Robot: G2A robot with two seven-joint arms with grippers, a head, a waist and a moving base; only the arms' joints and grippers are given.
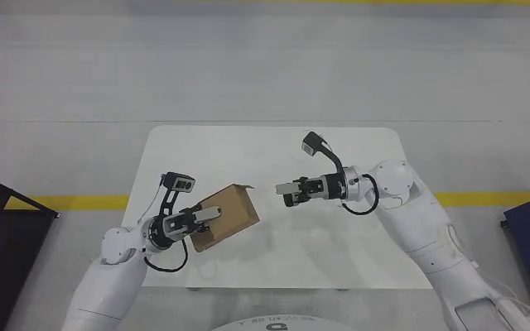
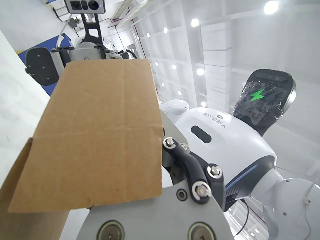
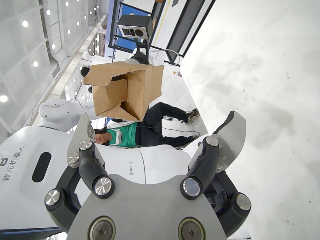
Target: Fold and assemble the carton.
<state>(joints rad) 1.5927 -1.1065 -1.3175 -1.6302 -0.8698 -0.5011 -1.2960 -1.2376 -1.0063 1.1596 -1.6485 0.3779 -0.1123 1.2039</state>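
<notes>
The left arm is reaching in from the near left corner of the worktop (image 1: 273,149), bent at the elbow, with its forearm pointing inward and to the right. The left tool (image 1: 205,217) is gripping the carton (image 1: 228,213) by one side wall; in the left wrist view, one metal finger (image 2: 172,128) is lying flat against the edge of the brown panel (image 2: 100,126), while the other finger is hiding behind the cardboard. The carton is sitting tilted over the near left part of the worktop, and I cannot tell whether it is touching the surface. Its open end, with partly folded flaps (image 3: 117,101), is facing the other arm.

The right arm is stretching in from the right, wrist level, and the right tool (image 1: 286,192) is hovering near the middle of the worktop, pointing at the carton but apart from it. Its fingers (image 3: 233,126) are standing spread wide, holding nothing.

A yellow floor stripe (image 1: 83,201) is running behind the worktop on both sides.
</notes>
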